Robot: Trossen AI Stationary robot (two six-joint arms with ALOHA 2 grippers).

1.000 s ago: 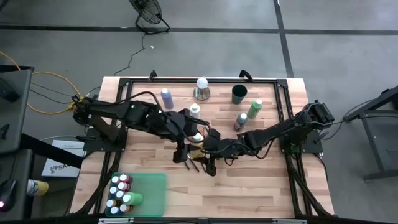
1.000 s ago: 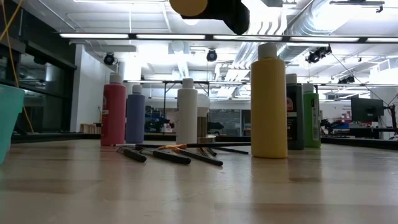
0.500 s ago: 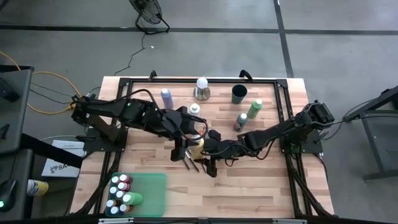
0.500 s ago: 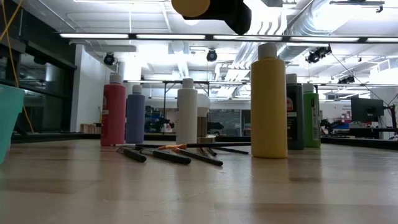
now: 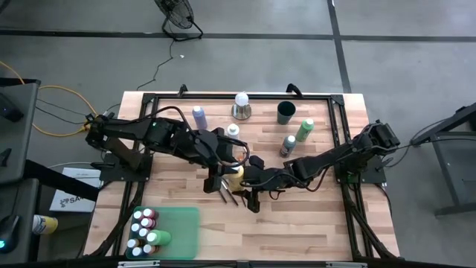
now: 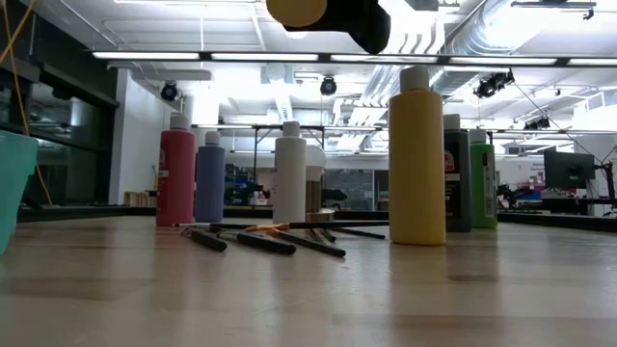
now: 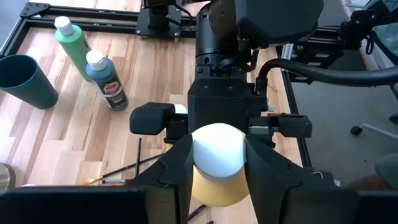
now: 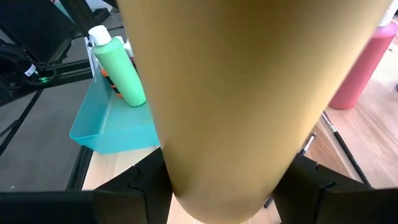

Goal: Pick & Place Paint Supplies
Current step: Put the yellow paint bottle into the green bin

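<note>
Mid-air over the butcher-block top (image 5: 312, 223), both my grippers are meeting on a tilted yellow paint bottle (image 7: 216, 163): left gripper (image 7: 216, 155) clamping its cap from above, right gripper (image 8: 227, 186) gripping its body.

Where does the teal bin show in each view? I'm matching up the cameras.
High view: teal bin at the table's bottom-left corner.
Low view: the bin, cut off at the left edge.
Left wrist view: not in it.
Right wrist view: behind the yellow bottle.
Shared landmark: the brushes.
</note>
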